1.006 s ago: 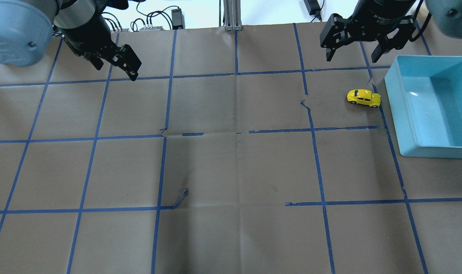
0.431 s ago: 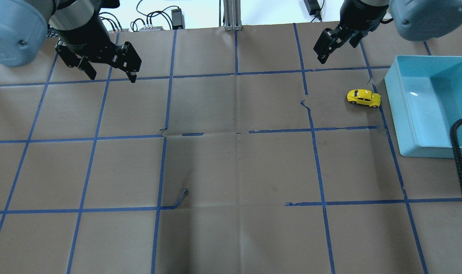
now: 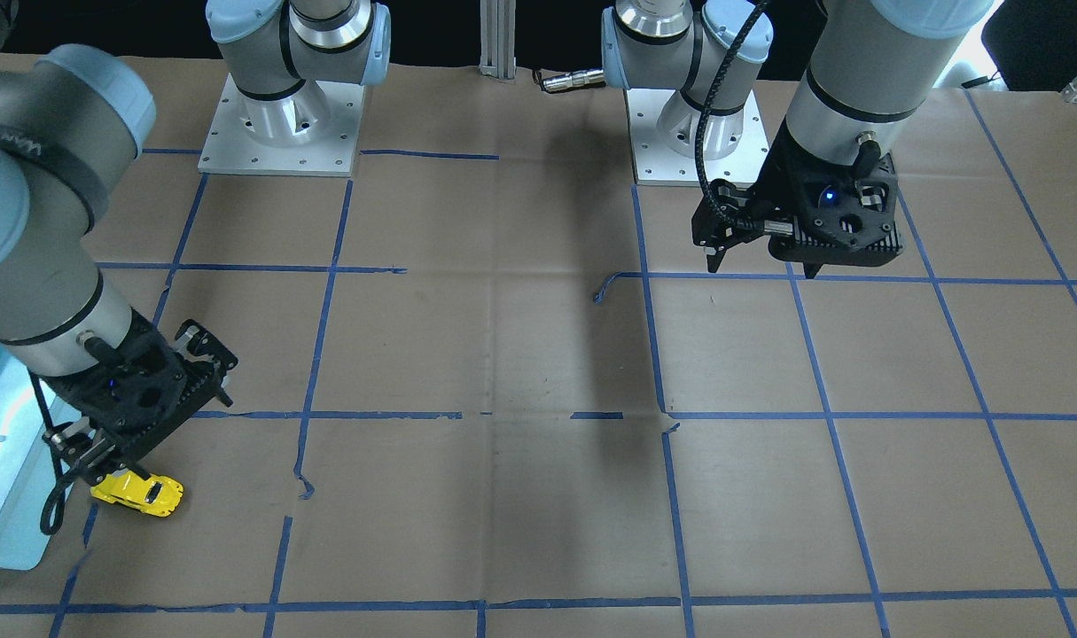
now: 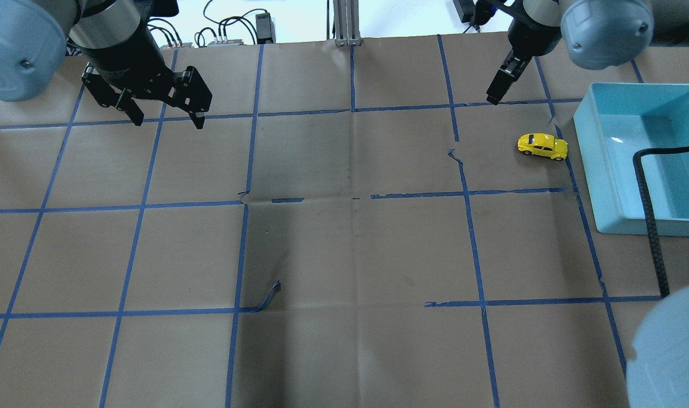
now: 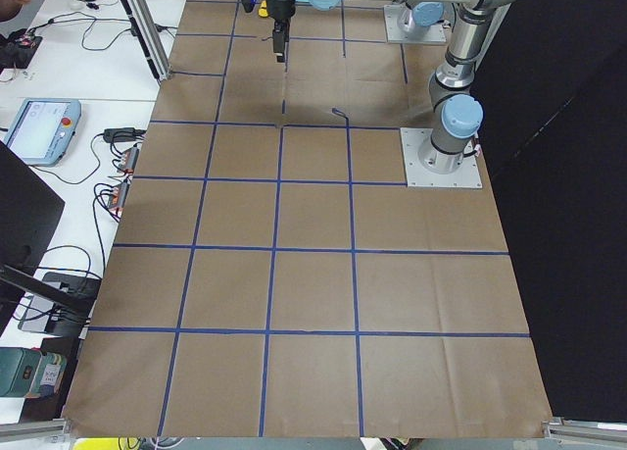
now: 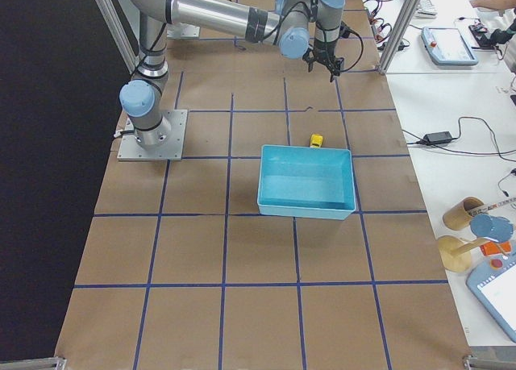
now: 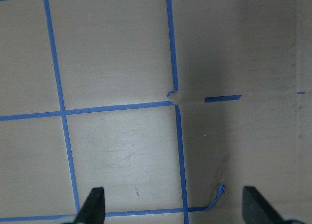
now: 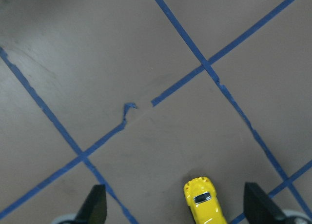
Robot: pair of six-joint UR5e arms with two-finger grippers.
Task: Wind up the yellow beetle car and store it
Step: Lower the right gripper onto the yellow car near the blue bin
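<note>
The yellow beetle car (image 4: 542, 146) stands on the brown paper just left of the blue bin (image 4: 586, 141). It also shows in the front view (image 3: 139, 492) and at the bottom of the right wrist view (image 8: 204, 202). My right gripper (image 4: 494, 101) is open and empty. It hangs above the table a little behind the car, and in the overhead view it is seen edge-on. In the right wrist view the car lies between its fingertips (image 8: 95, 207), well below them. My left gripper (image 4: 168, 122) is open and empty, far off at the table's left.
The right arm's black cable (image 4: 645, 192) hangs across the bin in the overhead view, and its elbow (image 4: 670, 351) fills that view's lower right corner. A peeled end of blue tape (image 4: 267, 297) sticks up mid-table. Blue tape lines grid the paper.
My right gripper has turned about its axis and now shows edge-on. Its arm has swung, bringing the cable and elbow into view. My left gripper has turned a little. The car has not moved.
</note>
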